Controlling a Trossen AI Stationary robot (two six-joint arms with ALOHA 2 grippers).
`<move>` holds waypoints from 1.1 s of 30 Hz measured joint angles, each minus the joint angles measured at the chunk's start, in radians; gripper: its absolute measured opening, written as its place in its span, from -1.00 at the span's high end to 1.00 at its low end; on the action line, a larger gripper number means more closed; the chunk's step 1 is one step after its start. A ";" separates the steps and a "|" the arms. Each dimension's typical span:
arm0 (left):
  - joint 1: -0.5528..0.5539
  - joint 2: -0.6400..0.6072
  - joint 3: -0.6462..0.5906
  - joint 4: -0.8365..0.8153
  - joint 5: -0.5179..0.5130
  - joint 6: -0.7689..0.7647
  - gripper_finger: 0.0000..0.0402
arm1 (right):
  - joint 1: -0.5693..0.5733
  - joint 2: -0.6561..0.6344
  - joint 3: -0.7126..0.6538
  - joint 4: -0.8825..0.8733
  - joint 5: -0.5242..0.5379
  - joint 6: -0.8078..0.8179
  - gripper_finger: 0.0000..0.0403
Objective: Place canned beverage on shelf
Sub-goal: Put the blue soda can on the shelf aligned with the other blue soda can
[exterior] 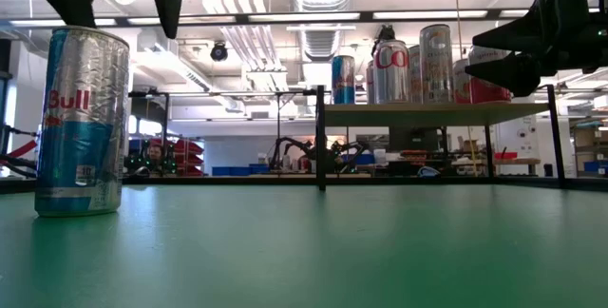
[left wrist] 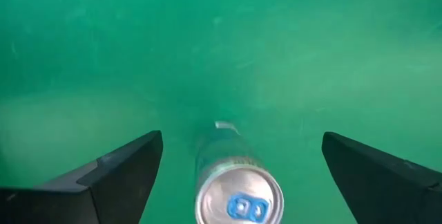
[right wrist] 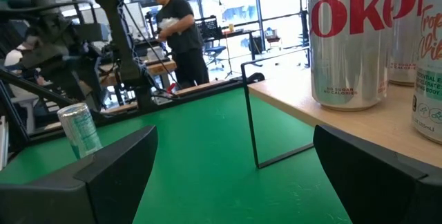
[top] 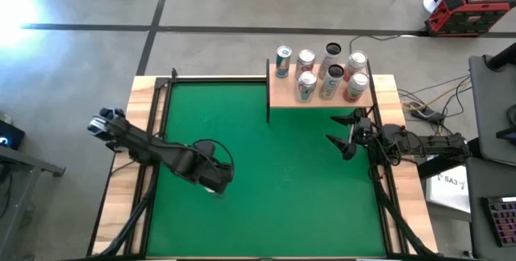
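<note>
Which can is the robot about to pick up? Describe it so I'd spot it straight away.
Look at the green table, on the side away from the wooden shelf crowded with cans. There one slim silver-and-blue can stands upright, alone on the felt, directly under the left gripper, whose fingers stand open on either side of it without touching. It is the only can off the shelf.

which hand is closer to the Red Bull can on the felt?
Left. The left hand hangs open directly above the Red Bull can; the right hand waits open across the table beside the shelf.

Silver-blue can (exterior: 81,123) stands upright on green felt; pale-wood shelf (top: 282,93) holds seven cans.
</note>
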 joint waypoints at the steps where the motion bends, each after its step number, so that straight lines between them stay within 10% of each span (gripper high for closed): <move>1: 0.000 0.012 0.007 0.000 0.014 -0.014 -0.92 | 0.000 0.000 0.000 0.000 0.000 0.000 -0.89; 18: -0.133 0.101 0.023 0.021 -0.024 -0.284 -0.99 | 0.000 0.000 0.000 0.000 0.000 0.000 -0.89; 33: -0.293 0.304 0.023 0.008 -0.302 -0.497 -0.99 | 0.000 0.000 0.000 0.000 0.000 0.000 -0.89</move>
